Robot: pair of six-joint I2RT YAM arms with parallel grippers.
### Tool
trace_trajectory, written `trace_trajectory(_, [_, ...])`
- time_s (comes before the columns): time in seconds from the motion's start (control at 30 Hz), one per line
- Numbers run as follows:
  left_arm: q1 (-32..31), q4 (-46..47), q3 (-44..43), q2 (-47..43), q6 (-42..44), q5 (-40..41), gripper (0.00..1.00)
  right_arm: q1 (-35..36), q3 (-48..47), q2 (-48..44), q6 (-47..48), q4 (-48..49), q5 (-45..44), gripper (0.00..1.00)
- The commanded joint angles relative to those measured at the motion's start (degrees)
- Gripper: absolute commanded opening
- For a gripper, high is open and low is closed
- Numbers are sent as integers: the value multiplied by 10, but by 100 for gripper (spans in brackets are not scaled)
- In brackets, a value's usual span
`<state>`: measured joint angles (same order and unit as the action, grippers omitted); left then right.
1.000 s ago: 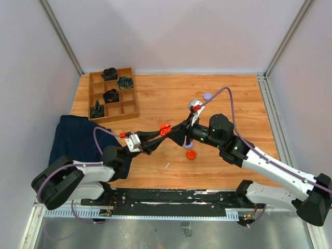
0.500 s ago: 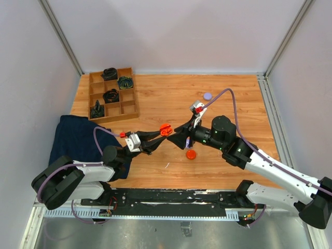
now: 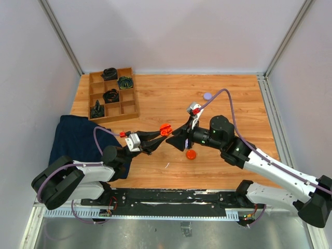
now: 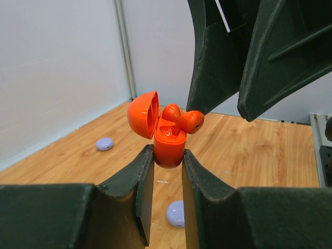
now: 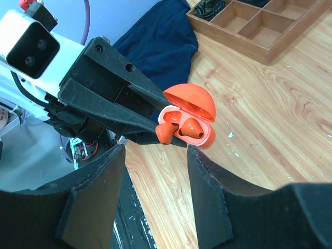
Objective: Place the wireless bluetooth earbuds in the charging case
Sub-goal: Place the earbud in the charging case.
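Note:
My left gripper [image 4: 168,155] is shut on the base of an orange-red charging case [image 4: 168,148] and holds it upright above the table, lid [image 4: 142,114] open. One orange-red earbud [image 4: 171,111] sits in the case. A second orange-red earbud [image 4: 191,121] lies tilted, half over the rim. The case also shows in the right wrist view [image 5: 199,136] and the top view [image 3: 165,128]. My right gripper [image 5: 155,171] is open and empty, its fingers [image 4: 212,52] just above and beside the case. No lavender earbuds show.
An orange-red disc [image 3: 191,154] lies on the wood under the right gripper. Lavender discs lie at the back and below the case [image 4: 175,213]. A wooden compartment tray [image 3: 131,110] with black coiled bundles stands back left. A dark blue cloth [image 3: 75,137] lies at the left.
My right arm has shifted slightly toward the near edge and its fingers sit a little lower beside the case. The left gripper and the case have stayed put.

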<state>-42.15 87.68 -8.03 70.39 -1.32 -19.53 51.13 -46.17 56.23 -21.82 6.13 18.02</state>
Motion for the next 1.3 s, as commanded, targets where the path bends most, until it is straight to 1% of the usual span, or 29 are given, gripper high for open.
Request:
trace_trajectory(0.0, [-4, 138, -13, 2, -3, 6, 0, 5, -15, 10, 5, 18, 27, 52])
trace_trajectory(0.6, [-4, 138, -15, 15, -11, 0, 0, 7, -36, 51, -8, 52, 89, 50])
trace_trajectory(0.93, [-4, 138, -13, 16, -14, -5, 0, 14, -55, 75, -10, 57, 94, 51])
trace_trajectory(1.03, [-4, 136, -7, 13, -13, 5, 0, 13, -71, 63, 16, 22, 86, 52])
trace_trajectory(1.1, [-4, 126, -4, 6, -11, 6, 0, 11, -87, 55, 54, -18, 83, 54])
trace_trajectory(1.27, [-4, 66, -1, -23, -13, -8, 0, -7, -143, 49, 131, -144, 104, 61])
